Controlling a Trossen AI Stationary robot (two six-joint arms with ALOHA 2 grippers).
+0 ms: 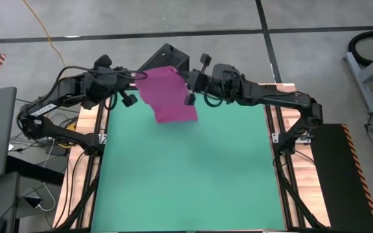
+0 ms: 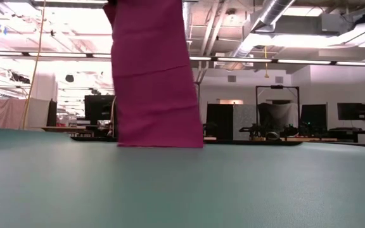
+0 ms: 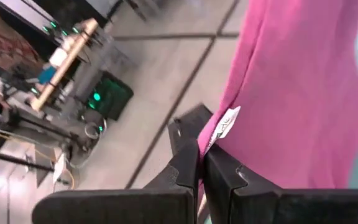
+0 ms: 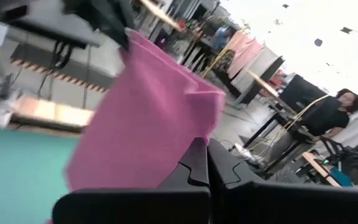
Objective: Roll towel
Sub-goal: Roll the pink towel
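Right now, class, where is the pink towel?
The towel hangs between the left gripper and right gripper, over the green mat's far edge, its bottom touching the mat.

I see the green mat bare across its near and middle parts, free passage there. Only obstruction: the towel hanging as a sheet at the far edge, lower hem at the mat, strung between left gripper and right gripper, blocking the gap.

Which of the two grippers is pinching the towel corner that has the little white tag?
The left gripper. Its shut jaws clamp the towel edge right beside the white tag; the right gripper pinches the opposite top corner, where no tag shows.
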